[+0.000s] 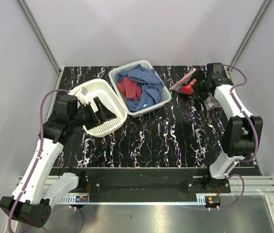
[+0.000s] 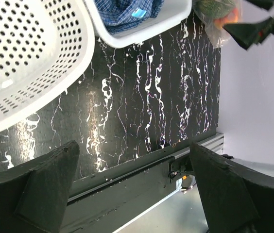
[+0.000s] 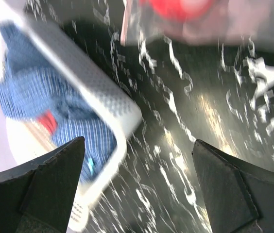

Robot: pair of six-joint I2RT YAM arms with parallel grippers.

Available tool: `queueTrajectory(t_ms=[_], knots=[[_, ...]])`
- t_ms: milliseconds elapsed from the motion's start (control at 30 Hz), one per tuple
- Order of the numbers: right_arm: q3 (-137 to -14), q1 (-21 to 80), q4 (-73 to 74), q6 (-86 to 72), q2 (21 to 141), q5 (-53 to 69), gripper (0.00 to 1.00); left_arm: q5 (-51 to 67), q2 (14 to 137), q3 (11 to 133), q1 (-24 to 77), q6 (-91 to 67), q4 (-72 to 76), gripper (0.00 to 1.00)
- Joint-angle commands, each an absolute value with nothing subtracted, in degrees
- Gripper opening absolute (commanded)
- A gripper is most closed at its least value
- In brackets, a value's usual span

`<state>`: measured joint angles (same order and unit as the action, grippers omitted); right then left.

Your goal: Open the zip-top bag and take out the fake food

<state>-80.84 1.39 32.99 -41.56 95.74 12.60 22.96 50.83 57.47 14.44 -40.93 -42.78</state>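
Zip-top bag (image 1: 182,81), lying on the black marbled table (image 1: 176,141) near its far right part, between the cloth basket (image 1: 163,99) and the right gripper (image 1: 198,89). Red fake food (image 1: 189,89) is seen through the clear plastic at the end of the bag nearest that gripper. The far edge of the table runs close behind the bag. A broad stretch of bare table is left open toward the near edge.

In the right wrist view, which is blurred, the fingers (image 3: 234,184) are spread wide with nothing between them. The bag is seen beyond the fingertips, and is not being touched.

The left gripper (image 1: 104,111) is held over the empty perforated basket (image 1: 120,116) at the left. Its fingers (image 2: 44,184) are likewise spread wide and nothing is held.

A blue cloth (image 1: 146,82) and a red cloth (image 1: 128,89) are contained in the cloth basket, which stands just beside the empty one.
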Motion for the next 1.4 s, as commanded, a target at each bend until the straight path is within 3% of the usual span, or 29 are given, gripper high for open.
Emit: queueTrajectory(t_ms=[0,400,667,1000,1233,1367], knots=[[-87.0,0.35,27.25,-47.8,103.94,11.6,1.0,24.61,53.77,62.57,15.2,-37.54,-40.08,0.99],[-96.24,0.26,25.31,-57.83,119.35,4.94,1.0,23.47,68.81,72.94,17.67,-33.14,-40.08,0.99],[-90.89,-6.5,32.5,-50.99,117.08,0.26,1.0,26.01,75.4,75.58,17.93,-35.07,-39.55,0.99],[-84.12,-7.65,42.19,-34.29,105.04,8.33,1.0,26.54,77.61,77.26,19.95,-34.54,-39.99,0.99],[-92.96,-2.56,45.44,-27.79,101.69,4.14,1.0,25.84,77.69,77.87,20.83,-34.28,-40.34,0.99],[-101.23,-0.44,45.26,-26.37,110.35,0.36,1.0,25.58,77.7,77.52,21.0,-34.36,-39.9,0.99]])
